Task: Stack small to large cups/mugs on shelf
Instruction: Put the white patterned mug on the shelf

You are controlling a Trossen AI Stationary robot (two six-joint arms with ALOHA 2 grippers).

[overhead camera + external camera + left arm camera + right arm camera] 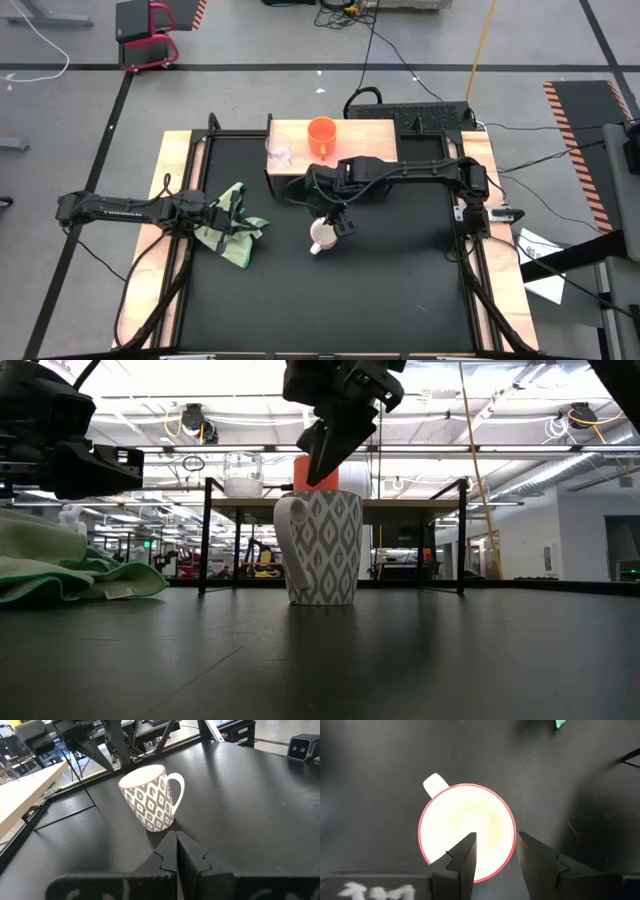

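Note:
The white mug (322,237) with a grey pattern stands upright on the black table, its handle (434,784) toward the near left. My right gripper (495,840) is open and points down just above the mug's rim. One finger is over the mug's inside and one over its right wall, and neither touches it, as the low view (320,472) shows. The orange mug (321,133) and the clear glass cup (278,152) stand on the shelf's wooden top (370,135). My left gripper (176,840) is shut and empty, raised above the green cloth (232,228).
The green cloth lies crumpled on the table's left part, also in the low view (70,570). The shelf's thin black legs (206,535) stand behind the white mug. Light wooden strips (170,170) run along both table sides.

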